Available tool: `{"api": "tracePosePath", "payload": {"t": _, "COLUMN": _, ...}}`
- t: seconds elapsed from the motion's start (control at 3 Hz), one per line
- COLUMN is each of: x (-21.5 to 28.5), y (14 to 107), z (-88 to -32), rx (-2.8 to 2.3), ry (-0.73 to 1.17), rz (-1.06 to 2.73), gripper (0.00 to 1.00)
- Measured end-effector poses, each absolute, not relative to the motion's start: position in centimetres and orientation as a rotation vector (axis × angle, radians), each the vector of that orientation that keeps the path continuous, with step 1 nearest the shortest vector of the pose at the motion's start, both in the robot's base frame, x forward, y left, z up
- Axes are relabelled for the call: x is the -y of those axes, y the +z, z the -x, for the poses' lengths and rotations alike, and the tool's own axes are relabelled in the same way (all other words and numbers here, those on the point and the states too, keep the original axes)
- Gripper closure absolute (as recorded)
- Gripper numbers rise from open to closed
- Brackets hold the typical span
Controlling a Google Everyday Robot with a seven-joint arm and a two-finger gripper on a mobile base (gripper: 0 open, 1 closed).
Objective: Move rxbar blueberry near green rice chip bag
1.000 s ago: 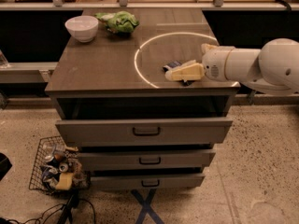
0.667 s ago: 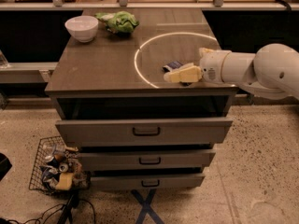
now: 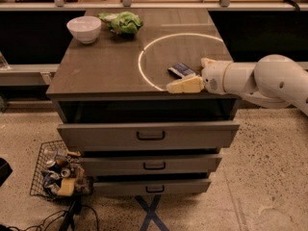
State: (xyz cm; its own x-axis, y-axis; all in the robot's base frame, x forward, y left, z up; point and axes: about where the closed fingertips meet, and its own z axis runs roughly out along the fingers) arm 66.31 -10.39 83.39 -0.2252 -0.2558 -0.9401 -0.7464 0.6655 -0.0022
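The rxbar blueberry (image 3: 181,70), a small dark navy bar with pale marks, lies flat on the brown tabletop (image 3: 106,66), inside the white circle (image 3: 144,52), near the front right. My gripper (image 3: 186,75) reaches in from the right at table height. It is open, its cream near finger (image 3: 185,85) is just in front of the bar, and its other finger shows as a stub behind the bar. The green rice chip bag (image 3: 124,22) lies at the table's back, left of centre.
A round white bowl (image 3: 84,28) stands at the back left, beside the green bag. The drawer unit has three drawers below, the top one (image 3: 149,134) slightly out. A wire basket (image 3: 57,177) of items and cables sits on the floor at the left.
My gripper has come down a little at the front of the bar. The bar, the bag and the bowl stay where they were.
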Motion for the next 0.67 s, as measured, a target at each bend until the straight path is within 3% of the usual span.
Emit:
{"api": "tracePosePath", "payload": {"t": 0.33, "x": 9.83, "y": 81.94, "z": -66.16, "rx": -1.804, "ry": 0.560, "rz": 0.819, "gripper": 0.16}}
{"api": "tracePosePath", "payload": {"t": 0.67, "x": 9.61, "y": 81.76, "z": -66.13, "rx": -1.805, "ry": 0.563, "rz": 0.823, "gripper": 0.39}}
